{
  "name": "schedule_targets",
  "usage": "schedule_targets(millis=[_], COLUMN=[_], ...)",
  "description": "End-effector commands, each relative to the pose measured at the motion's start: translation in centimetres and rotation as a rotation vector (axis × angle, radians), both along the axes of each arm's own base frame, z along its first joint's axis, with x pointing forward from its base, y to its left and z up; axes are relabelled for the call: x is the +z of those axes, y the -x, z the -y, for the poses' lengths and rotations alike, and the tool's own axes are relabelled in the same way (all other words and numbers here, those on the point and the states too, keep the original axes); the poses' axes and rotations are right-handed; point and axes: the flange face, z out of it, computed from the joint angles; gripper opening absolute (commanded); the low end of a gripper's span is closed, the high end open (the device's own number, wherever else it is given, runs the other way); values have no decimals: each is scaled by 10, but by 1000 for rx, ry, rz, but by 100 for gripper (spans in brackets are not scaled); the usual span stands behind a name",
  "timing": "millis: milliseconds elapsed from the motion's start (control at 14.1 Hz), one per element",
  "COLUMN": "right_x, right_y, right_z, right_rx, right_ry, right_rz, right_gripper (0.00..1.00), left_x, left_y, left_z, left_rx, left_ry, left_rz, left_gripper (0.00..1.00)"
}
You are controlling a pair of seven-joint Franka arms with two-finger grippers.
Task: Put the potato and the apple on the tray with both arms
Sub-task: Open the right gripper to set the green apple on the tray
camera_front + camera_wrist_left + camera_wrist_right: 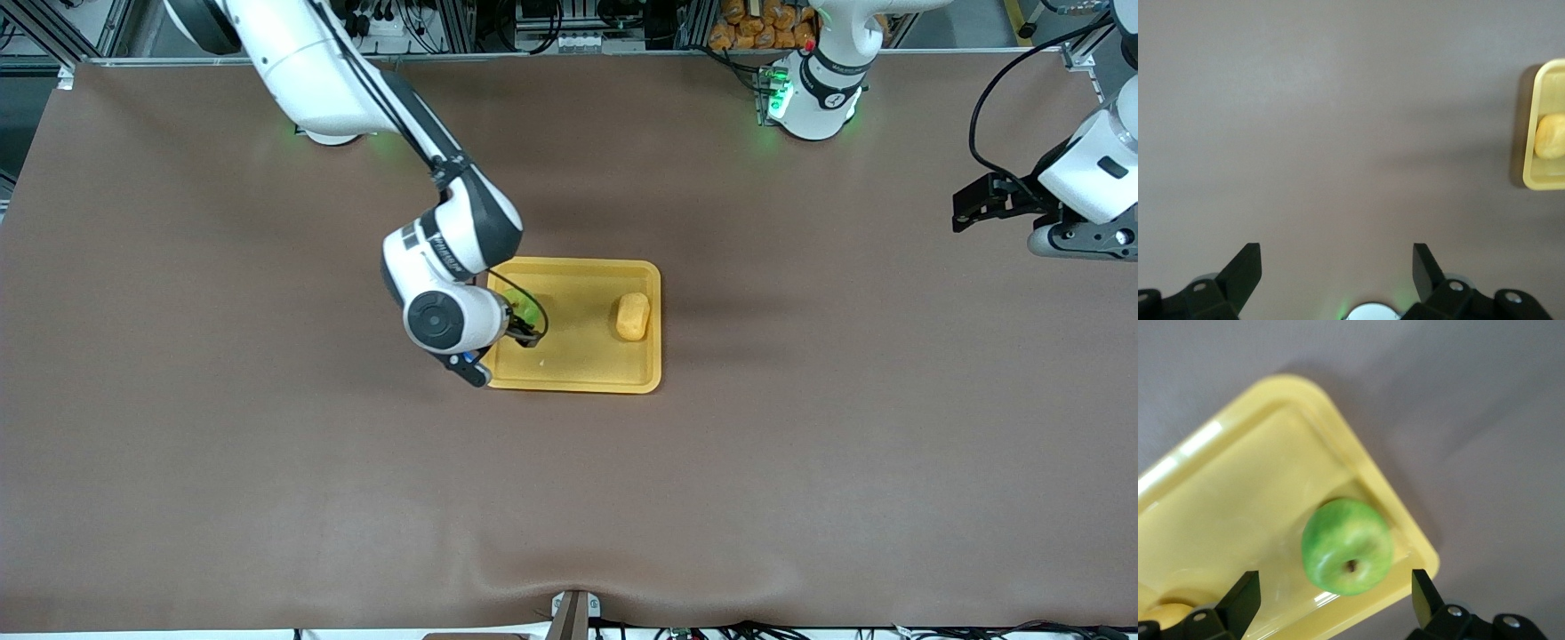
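Observation:
The yellow tray (578, 366) lies mid-table. The green apple (527, 308) (1347, 547) rests in the tray (1238, 493) near the rim at the right arm's end, stem dimple up. My right gripper (526, 331) (1336, 581) hangs just over it, open, fingers wide on either side and clear of the fruit. The yellow-orange potato (632, 316) (1551, 135) (1165, 615) lies in the tray (1543, 181) at the left arm's end. My left gripper (969, 212) (1337, 255) is open and holds nothing, over bare table at the left arm's end, well away from the tray.
Brown cloth (267, 462) covers the whole table. A heap of orange items (765, 22) sits off the table by the left arm's base (813, 102). A small bracket (573, 613) sticks up at the table's edge nearest the front camera.

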Motion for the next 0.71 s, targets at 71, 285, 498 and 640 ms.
schedule_targets(millis=[71, 285, 498, 640], right_x=[43, 63, 103, 121], right_y=[-23, -49, -71, -80], right_z=[17, 46, 99, 127], right_rx=[23, -32, -118, -155], right_ry=[37, 12, -13, -19], right_rz=[67, 100, 140, 162], right_gripper=[100, 100, 100, 100], left_x=[6, 4, 9, 13], left_y=[5, 5, 0, -6], left_z=[1, 3, 4, 5], left_rx=[-1, 0, -10, -17], left_ry=[50, 71, 65, 59], left_rz=[-33, -36, 13, 61], left_gripper=[100, 100, 100, 100])
